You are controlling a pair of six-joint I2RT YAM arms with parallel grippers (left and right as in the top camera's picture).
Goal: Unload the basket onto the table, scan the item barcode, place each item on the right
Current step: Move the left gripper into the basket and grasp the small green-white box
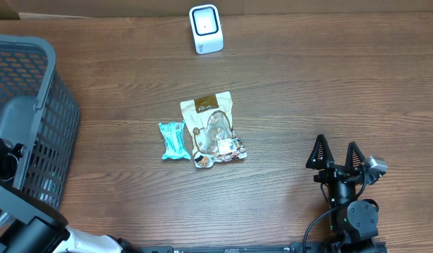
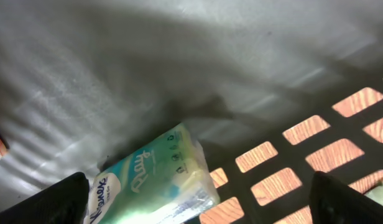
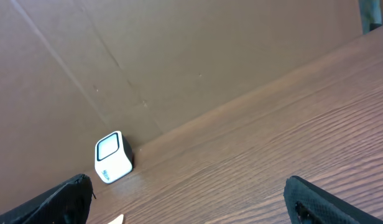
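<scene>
Black left end effector [image 2: 198, 200] gapes over a tissue pack [image 2: 155, 180] in the basket [image 1: 58, 119]; right end effector [image 1: 337, 155], also apart, sits well above the table.

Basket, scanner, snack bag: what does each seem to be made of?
Basket: grey moulded plastic, matt, judging by its even lattice walls. Scanner: hard white plastic, smooth, with a dark glossy window. Snack bag: probably thin printed plastic film; it looks crinkled and catches the light.
</scene>
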